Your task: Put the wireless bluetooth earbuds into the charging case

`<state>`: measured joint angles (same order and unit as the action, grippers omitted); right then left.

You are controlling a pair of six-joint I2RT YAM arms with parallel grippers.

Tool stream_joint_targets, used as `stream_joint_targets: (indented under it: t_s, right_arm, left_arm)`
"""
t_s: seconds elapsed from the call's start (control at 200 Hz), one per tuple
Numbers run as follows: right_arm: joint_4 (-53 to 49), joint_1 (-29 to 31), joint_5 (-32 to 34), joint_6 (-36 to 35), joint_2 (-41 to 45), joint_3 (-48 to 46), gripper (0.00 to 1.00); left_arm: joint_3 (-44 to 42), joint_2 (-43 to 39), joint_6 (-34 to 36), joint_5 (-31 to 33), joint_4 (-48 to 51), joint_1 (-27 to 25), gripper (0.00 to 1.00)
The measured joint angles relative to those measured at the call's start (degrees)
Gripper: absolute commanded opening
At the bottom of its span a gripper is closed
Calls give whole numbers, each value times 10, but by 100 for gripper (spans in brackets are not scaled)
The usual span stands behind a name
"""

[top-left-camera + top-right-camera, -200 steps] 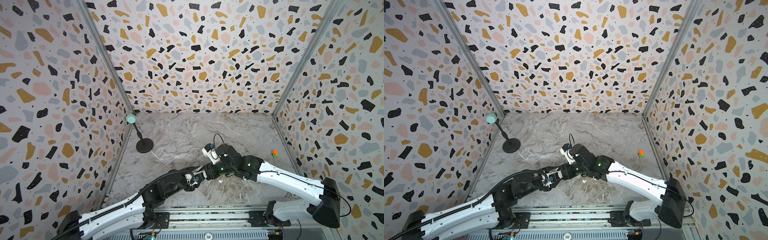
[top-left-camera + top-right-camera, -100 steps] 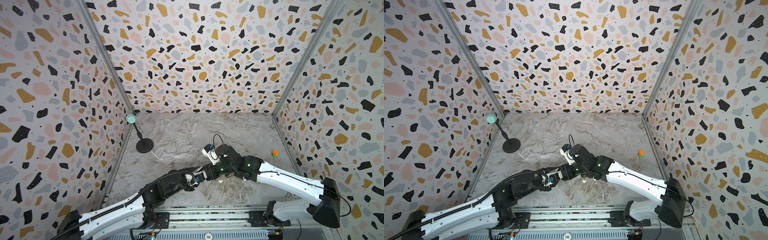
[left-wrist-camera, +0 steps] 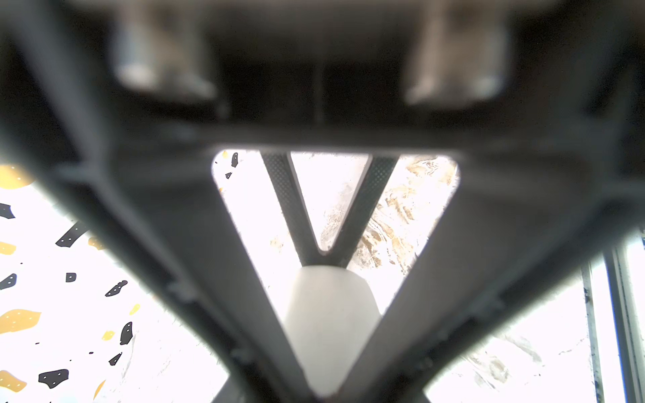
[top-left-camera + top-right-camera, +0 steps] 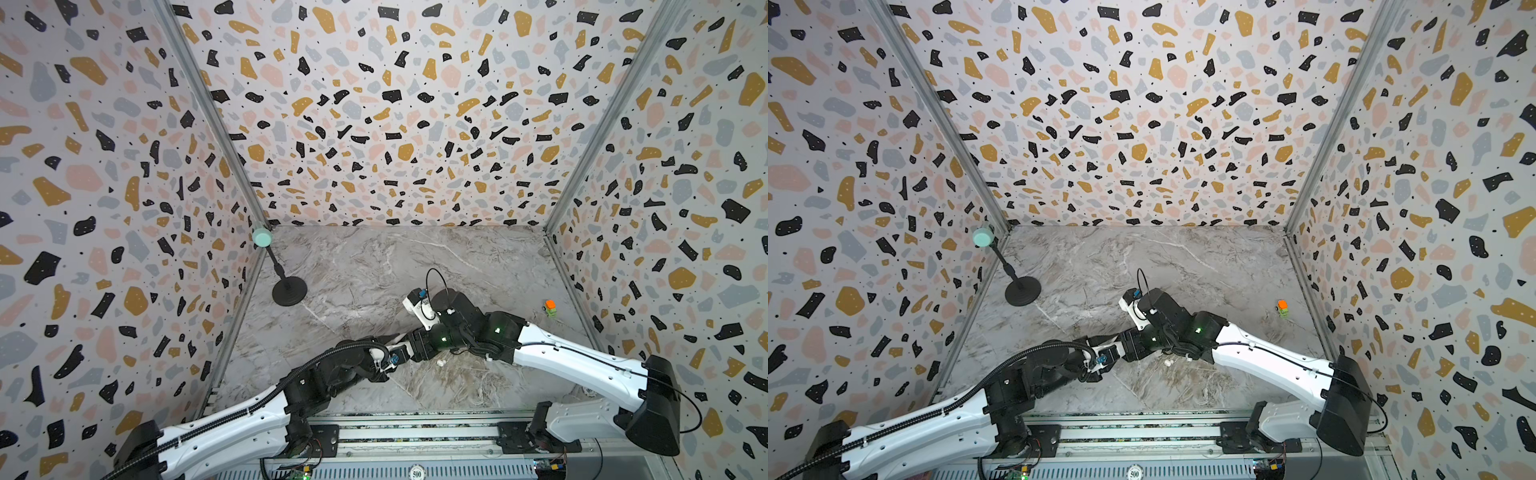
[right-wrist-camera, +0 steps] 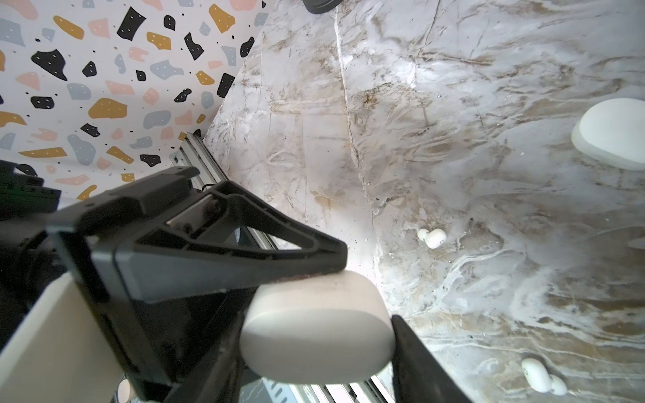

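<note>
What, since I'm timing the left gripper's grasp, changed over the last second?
The left gripper closed partway, its tips at the edge of the charging case held in the right gripper; whether it pinches the case is unclear. Nothing else visibly moved: the right gripper's hold and the loose earbud stayed.

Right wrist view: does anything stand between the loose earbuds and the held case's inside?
Yes: the case, held by the right gripper, shows no opening, so its lid looks shut. The left gripper, partly closed, is at its edge. Nothing lies on the table between the nearest earbud and it.
</note>
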<state>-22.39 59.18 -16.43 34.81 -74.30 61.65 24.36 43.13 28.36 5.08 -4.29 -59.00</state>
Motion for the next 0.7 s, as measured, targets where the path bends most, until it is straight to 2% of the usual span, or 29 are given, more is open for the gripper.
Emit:
stream_joint_targets:
  t_s: [0.04, 0.13, 0.265, 0.345, 0.415, 0.601, 0.701]
  right_arm:
    - [1, 0, 0, 0, 0, 0, 0]
    - [2, 0, -1, 0, 0, 0, 12]
    - [7, 0, -3, 0, 0, 0, 22]
    - [10, 0, -5, 0, 0, 0, 29]
    - [13, 0, -5, 0, 0, -1, 34]
    - [15, 0, -5, 0, 0, -1, 46]
    - [15, 0, -5, 0, 0, -1, 57]
  left_arm:
    - [0, -1, 0, 0, 0, 0, 33]
    - [0, -3, 0, 2, 1, 0, 23]
    - [0, -9, 2, 4, 4, 0, 8]
    - [0, -12, 4, 6, 4, 0, 3]
    - [0, -13, 5, 8, 4, 0, 0]
    - [0, -14, 7, 10, 5, 0, 0]
    - [0, -16, 8, 10, 5, 0, 0]
